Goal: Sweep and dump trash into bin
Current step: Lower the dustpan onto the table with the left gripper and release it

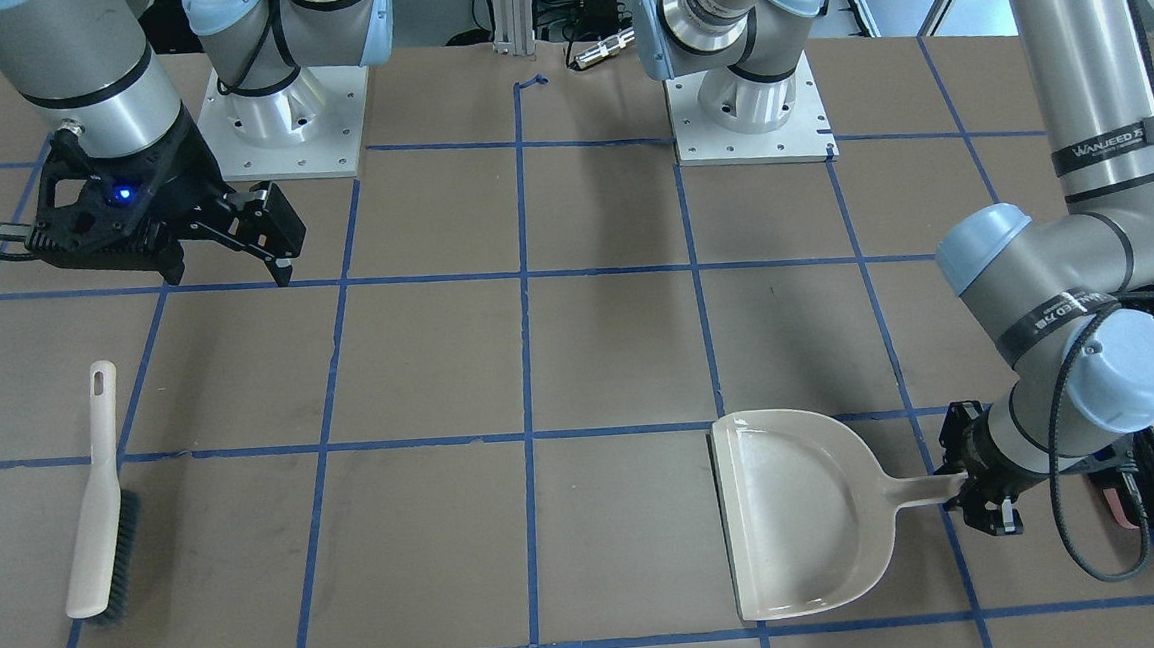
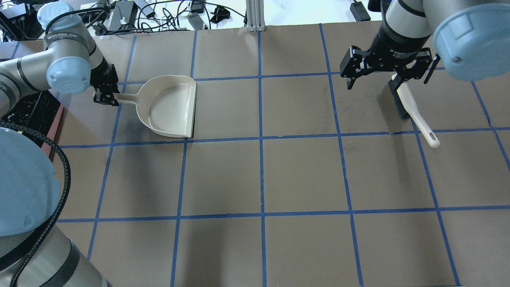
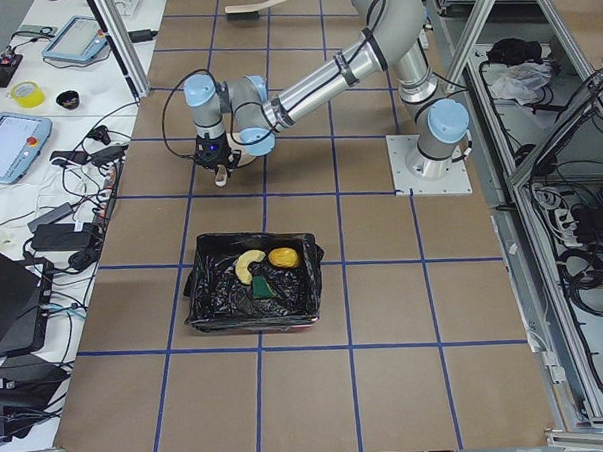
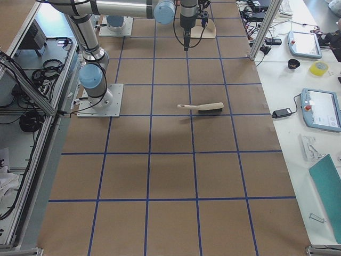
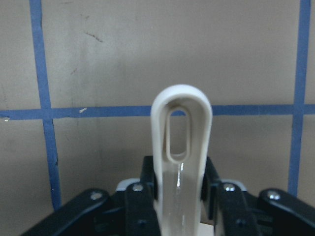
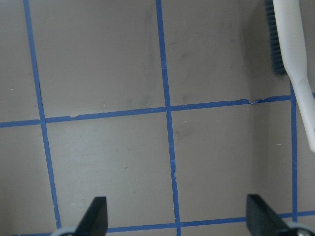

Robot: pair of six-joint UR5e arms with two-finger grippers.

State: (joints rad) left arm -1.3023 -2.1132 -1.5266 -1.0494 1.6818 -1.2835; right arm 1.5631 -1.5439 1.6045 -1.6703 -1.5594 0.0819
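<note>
The trash (image 3: 263,271), a croissant, a pastry and a sponge wedge, lies inside the bin (image 3: 206,290), which stands just behind the left pincer (image 1: 963,486) on its wrist side. Sweeping and dumping look done, and the step in hand seems to be putting down the tools. Ahead of that pincer the empty dustpan (image 1: 799,511) rests flat on the worktop (image 1: 540,366), its handle clamped between the fingers, the forearm low and nearly level. The next move calls for letting go and backing away. The right pincer (image 6: 178,219) hangs spread apart, pointing down, with the brush (image 1: 97,504) lying loose off to one side.
</note>
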